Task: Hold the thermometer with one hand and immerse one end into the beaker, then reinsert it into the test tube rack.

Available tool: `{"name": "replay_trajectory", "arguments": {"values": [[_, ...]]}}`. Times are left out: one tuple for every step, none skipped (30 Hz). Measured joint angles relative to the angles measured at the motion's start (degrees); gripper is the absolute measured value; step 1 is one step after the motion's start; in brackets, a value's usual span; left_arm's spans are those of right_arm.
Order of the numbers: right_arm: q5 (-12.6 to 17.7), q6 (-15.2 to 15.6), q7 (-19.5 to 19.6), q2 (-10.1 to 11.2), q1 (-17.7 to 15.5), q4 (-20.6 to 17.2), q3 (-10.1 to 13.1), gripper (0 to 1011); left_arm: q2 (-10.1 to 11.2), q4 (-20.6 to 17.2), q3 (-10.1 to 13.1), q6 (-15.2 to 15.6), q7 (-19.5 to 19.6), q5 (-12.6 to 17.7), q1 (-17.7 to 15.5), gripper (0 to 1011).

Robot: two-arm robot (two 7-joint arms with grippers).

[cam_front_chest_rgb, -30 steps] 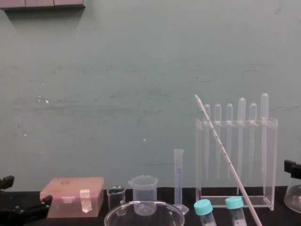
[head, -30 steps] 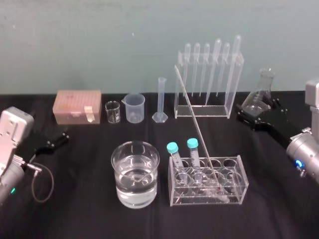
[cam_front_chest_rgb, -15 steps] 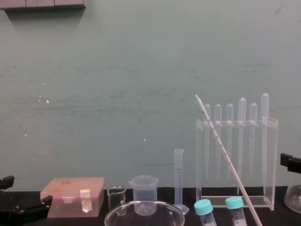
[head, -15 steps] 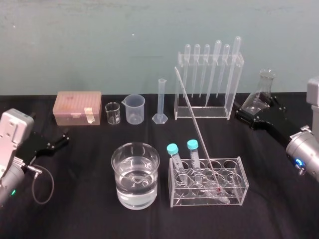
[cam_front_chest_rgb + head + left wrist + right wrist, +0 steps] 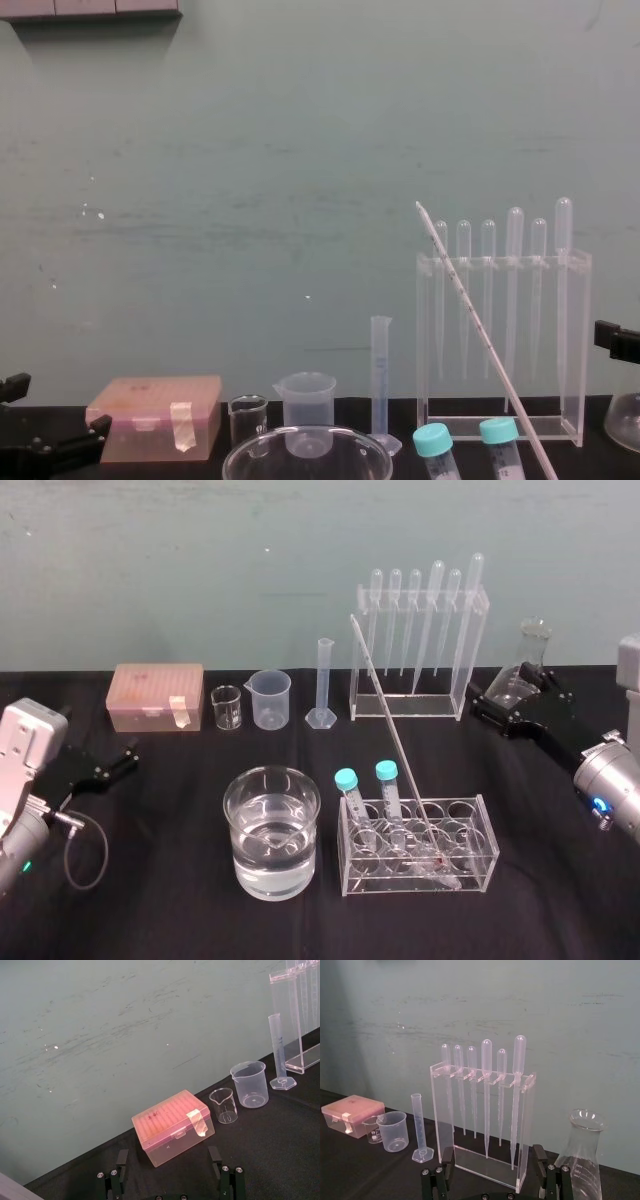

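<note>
Black table [image 5: 160,910], lab glassware on it.
Back row, left to right: pink box [image 5: 155,695], small glass beaker [image 5: 226,706], plastic beaker [image 5: 270,697], cylinder [image 5: 323,685], pipette stand [image 5: 462,665], flask [image 5: 525,665]. Front: big beaker [image 5: 240,825] with water, tube rack [image 5: 470,865] just beside.

Silver-grey arm housings [image 5: 28,742], looped black cable [image 5: 103,842], black screw-studded left gripper [image 5: 167,1152] and right gripper [image 5: 493,1149]

beaker [image 5: 271,825] clear glossy glass; thermometer [image 5: 388,720] smooth whitish glass; table cover [image 5: 150,910] matt black cloth; box [image 5: 155,693] pink translucent plastic
</note>
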State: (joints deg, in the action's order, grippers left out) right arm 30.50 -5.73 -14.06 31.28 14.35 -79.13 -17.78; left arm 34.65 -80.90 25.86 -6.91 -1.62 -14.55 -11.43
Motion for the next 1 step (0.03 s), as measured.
{"name": "replay_trajectory", "arguments": {"values": [[0.01,-0.01,-0.01,0.00,0.01,0.00,0.00,1003,0.00,0.00,0.00,0.00,0.00,0.00,0.00,1008]]}}
